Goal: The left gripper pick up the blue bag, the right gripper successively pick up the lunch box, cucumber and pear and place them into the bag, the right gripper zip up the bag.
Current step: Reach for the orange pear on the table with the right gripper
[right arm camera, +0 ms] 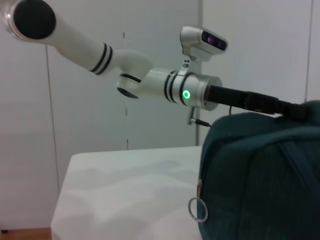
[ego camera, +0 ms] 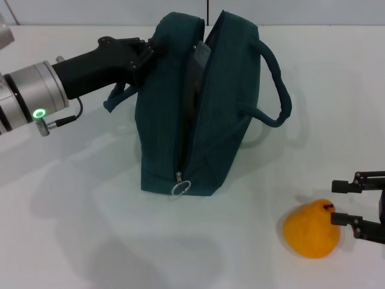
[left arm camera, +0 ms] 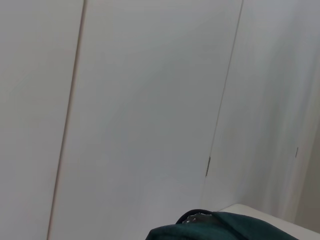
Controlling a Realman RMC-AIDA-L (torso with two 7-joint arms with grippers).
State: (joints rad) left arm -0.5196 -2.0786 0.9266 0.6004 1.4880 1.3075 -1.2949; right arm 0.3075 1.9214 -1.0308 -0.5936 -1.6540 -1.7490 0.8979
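Head view: the blue bag (ego camera: 204,108) stands upright in the middle of the white table (ego camera: 90,229), its top open along the zipper, with the ring pull (ego camera: 181,188) hanging at the low front end. Something dark and flat shows inside the opening, but what it is cannot be told. The left gripper (ego camera: 146,53) comes in from 9 o'clock and its jaws are closed on the upper rim of the bag at about 10 o'clock of the bag. The right gripper (ego camera: 349,203) is at 4 o'clock of the bag, near the table edge. Its jaws stand moderately open and hold nothing. The pear (ego camera: 311,229) lies on the table just at 7 o'clock of these jaws; one finger tip (ego camera: 340,219) touches or almost touches its stem end, I cannot tell which.

Left wrist view: only a small part of the bag's dark rim (left arm camera: 220,227) appears, before a pale wall.

Right wrist view: the bag (right arm camera: 260,180) fills one side, its ring pull (right arm camera: 197,210) hanging, and the left arm (right arm camera: 150,80) reaches to the bag's top.
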